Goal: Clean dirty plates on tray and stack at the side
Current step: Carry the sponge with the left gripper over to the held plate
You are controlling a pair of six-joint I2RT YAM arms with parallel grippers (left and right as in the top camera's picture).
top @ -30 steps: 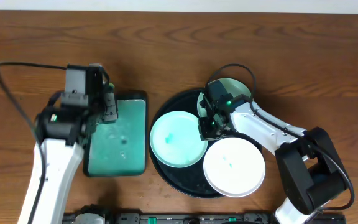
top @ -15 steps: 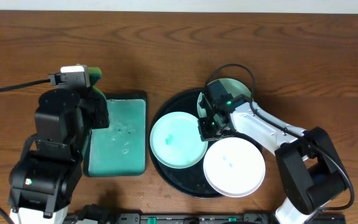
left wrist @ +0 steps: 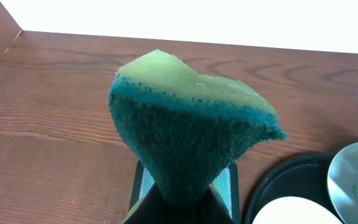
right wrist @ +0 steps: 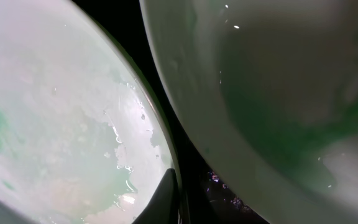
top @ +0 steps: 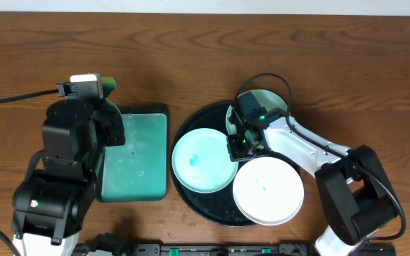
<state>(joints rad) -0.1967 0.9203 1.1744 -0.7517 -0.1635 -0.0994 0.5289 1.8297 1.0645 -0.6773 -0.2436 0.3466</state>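
We judge the plates (top: 203, 159) stiff and slippery, best gripped at the rim; the left gripper (left wrist: 180, 204) pinches the sponge (left wrist: 188, 130), while the right gripper (top: 238, 144) cannot be read.

Both the left arm (top: 66, 153) and the right arm (top: 301, 148) have white links between bulky black joints, each showing a small green light. A thin black cable (top: 13, 99) trails from the left one, and another loops above the black right hand (top: 236, 146).
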